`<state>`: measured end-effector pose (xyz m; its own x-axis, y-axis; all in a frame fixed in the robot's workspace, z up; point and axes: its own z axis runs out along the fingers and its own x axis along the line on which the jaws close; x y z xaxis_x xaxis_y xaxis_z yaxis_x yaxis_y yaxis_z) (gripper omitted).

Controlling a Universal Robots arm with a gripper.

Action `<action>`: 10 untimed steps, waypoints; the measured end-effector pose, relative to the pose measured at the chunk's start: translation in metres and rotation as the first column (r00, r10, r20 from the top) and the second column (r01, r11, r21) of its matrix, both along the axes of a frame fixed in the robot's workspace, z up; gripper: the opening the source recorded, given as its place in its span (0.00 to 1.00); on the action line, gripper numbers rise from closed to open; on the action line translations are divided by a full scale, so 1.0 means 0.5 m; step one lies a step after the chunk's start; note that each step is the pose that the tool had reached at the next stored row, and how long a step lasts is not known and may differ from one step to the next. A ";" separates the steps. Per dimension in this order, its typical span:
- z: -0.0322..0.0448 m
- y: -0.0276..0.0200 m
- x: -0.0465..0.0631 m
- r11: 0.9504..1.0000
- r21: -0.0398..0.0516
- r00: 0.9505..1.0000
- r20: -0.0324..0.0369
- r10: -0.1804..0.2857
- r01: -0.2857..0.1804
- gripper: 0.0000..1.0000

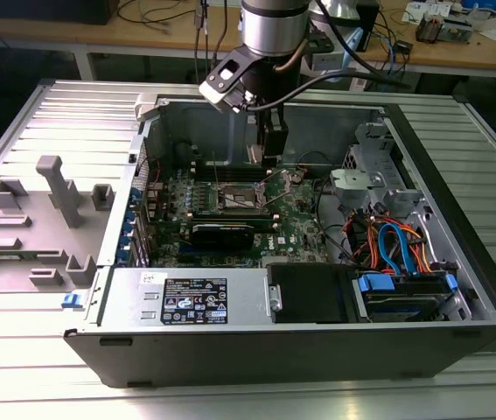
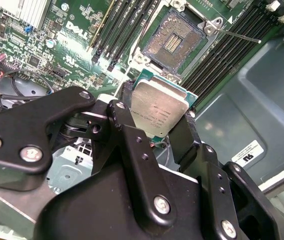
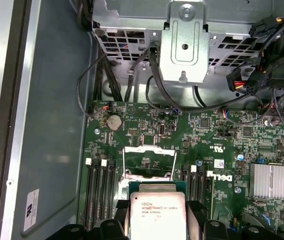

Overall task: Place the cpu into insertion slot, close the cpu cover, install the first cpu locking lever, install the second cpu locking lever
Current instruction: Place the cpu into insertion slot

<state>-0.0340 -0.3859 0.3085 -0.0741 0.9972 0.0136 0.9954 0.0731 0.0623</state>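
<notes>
My gripper [image 2: 157, 119] is shut on the cpu [image 2: 158, 111], a small square chip with a dull silver top, clamped by its two side edges between the black fingers [image 2: 126, 107]. In the first wrist view the cpu [image 3: 156, 216] hangs just short of the insertion slot [image 3: 149, 173]. The cpu cover [image 3: 150, 149], a thin silver frame, stands swung up behind it. The second wrist view shows the insertion slot [image 2: 174, 40] uncovered with its contact field bare, and a thin wire lever [image 2: 239, 35] sticks out beside it. In the exterior view the gripper [image 1: 265, 150] hovers above the insertion slot [image 1: 237, 198].
Long black memory slots [image 2: 126, 27] flank the socket on both sides. A metal drive cage [image 3: 184, 42] with black cables stands beyond the board. The computer case [image 1: 422, 149] walls surround the work area. A grey plastic fixture [image 1: 55, 192] sits at the exterior view's left.
</notes>
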 end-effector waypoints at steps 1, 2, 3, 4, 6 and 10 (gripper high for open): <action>-0.001 0.0000 0.000 1.000 0.000 1.000 0.000 0.000 0.000 0.54; -0.001 0.0000 0.000 1.000 0.000 1.000 0.000 0.000 0.000 0.54; -0.002 0.0000 0.000 1.000 0.000 1.000 0.000 0.000 0.000 0.54; -0.002 0.0000 0.000 1.000 0.000 1.000 0.000 0.000 0.000 0.54; -0.004 0.0000 0.000 1.000 0.000 1.000 0.000 0.000 0.000 0.54; -0.029 0.0000 -0.001 1.000 0.000 1.000 0.000 -0.002 0.002 0.54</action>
<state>-0.0343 -0.3859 0.2942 -0.0724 0.9973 0.0136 0.9955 0.0714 0.0624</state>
